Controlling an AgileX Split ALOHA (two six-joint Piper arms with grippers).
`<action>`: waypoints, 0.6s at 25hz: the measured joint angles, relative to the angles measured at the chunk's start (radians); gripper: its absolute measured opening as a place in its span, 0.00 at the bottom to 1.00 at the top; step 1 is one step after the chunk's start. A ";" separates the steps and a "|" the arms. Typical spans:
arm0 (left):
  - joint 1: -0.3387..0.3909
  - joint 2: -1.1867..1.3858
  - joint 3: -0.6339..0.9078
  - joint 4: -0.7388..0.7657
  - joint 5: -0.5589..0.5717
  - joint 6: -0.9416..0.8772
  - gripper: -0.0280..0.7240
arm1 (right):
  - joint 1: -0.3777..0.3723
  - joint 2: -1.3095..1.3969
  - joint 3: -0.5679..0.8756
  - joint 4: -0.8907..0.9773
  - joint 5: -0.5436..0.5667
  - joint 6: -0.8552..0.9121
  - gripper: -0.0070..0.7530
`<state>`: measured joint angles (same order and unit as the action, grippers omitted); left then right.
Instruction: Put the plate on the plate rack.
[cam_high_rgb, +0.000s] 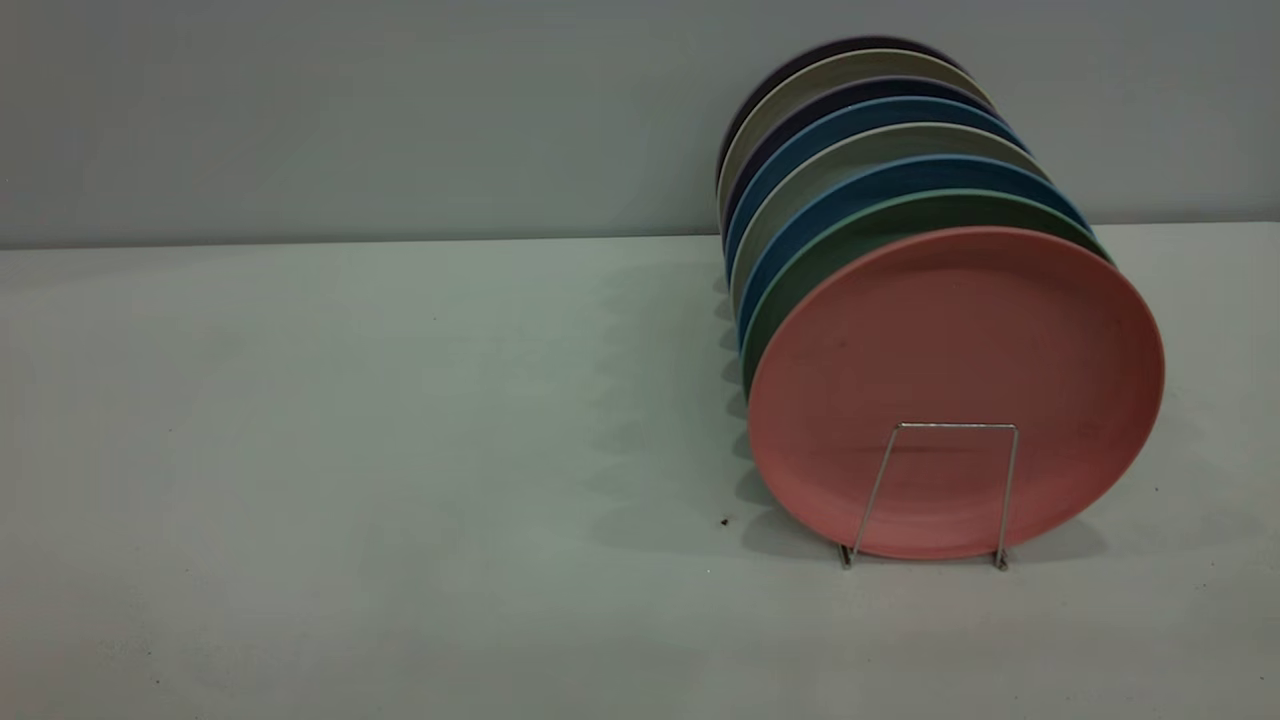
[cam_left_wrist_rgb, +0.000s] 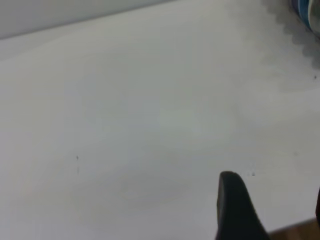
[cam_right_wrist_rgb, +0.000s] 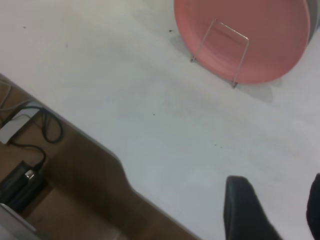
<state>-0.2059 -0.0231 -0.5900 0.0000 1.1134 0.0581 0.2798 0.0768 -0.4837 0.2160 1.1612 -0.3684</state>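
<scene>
Exterior view: pink plate up on its edge at the front of a row of plates, on the right side of the desk.
Plate rack: thin silver wire, one flat-topped loop up in front of the pink plate, two small feet down on the desk.
Behind the plate: green plate next, then blue plates and pale ones, all leaning the same way, packed close.
Open room: wide bare desk to the left of the row and in front of it; one small dark speck near the pink plate's lower left.
Desk: flat, pale, smooth, up against a plain grey wall.
Desk edge: brown floor and black cables past it, in the right wrist view.
Left tool: open, nothing in it, high over bare desk near the edge.
Right tool: open, nothing in it, well apart from the plate.
Plate shape: round, matte, shallow raised rim.
</scene>
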 joint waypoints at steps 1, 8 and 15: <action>0.000 0.000 0.016 0.000 -0.015 0.001 0.61 | 0.000 0.000 0.000 -0.003 0.000 0.000 0.42; 0.000 0.000 0.086 0.000 -0.012 0.032 0.61 | 0.000 0.000 0.000 -0.019 0.000 0.001 0.36; 0.000 0.000 0.103 0.000 0.011 0.032 0.61 | 0.000 0.000 0.000 -0.019 -0.001 0.002 0.33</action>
<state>-0.2059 -0.0231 -0.4872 0.0000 1.1246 0.0897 0.2798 0.0768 -0.4834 0.1971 1.1605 -0.3664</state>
